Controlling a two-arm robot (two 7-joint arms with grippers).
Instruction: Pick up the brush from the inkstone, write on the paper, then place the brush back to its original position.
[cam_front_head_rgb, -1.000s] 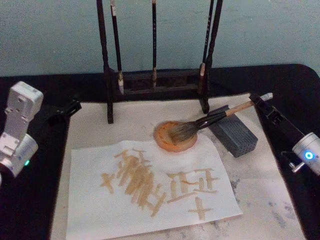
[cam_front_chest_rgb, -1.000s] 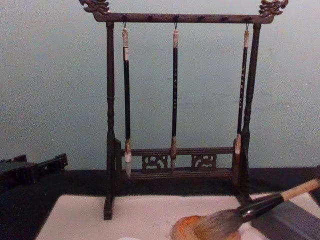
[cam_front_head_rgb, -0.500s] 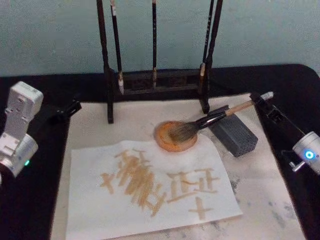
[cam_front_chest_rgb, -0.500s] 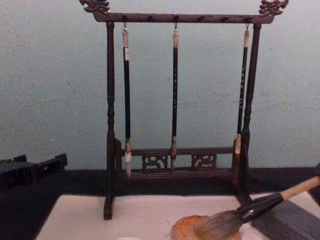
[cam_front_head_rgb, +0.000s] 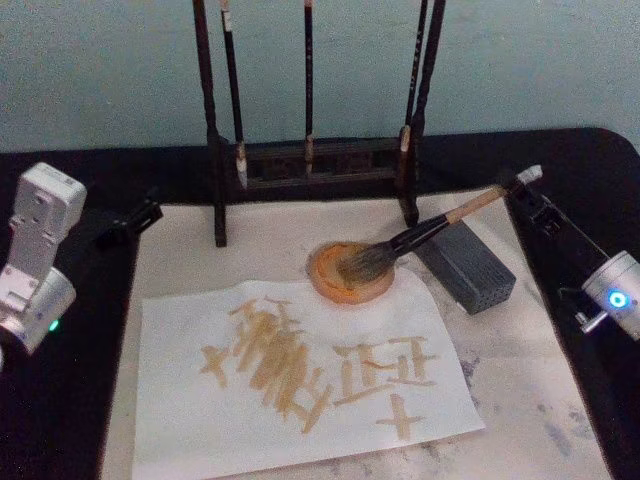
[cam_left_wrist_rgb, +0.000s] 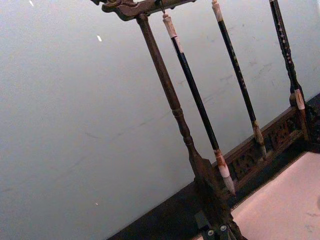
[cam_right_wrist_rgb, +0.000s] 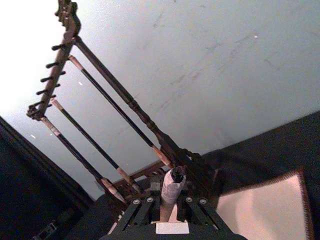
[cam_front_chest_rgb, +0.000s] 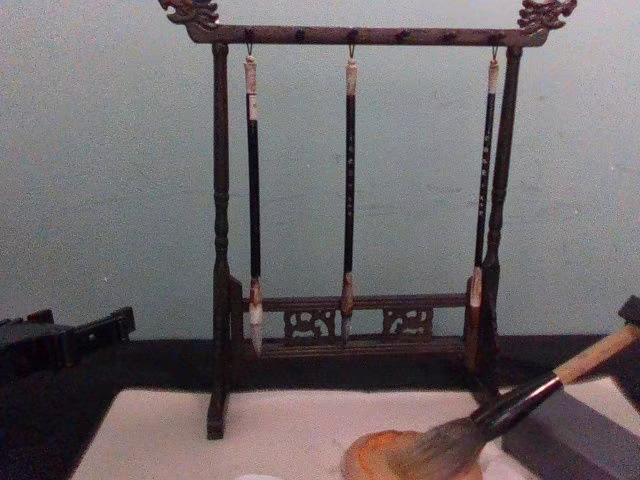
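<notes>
Far left, left gripper (cam_front_head_rgb: 140, 215) parked. Next, paper (cam_front_head_rgb: 200, 430) carries tan strokes. Bristles of brush (cam_front_head_rgb: 420, 237) sit in orange inkstone (cam_front_head_rgb: 322, 281); handle slants up above grey block (cam_front_head_rgb: 470, 270). At right, right gripper (cam_front_head_rgb: 518, 187) clamps handle end. Risk: released this high, handle drops, rolls, smears paper.

R hand (cam_front_head_rgb: 522, 187) clamped on brush (cam_front_head_rgb: 425, 232), arm reaching fwd; L hand (cam_front_head_rgb: 133, 218) parked left.
</notes>
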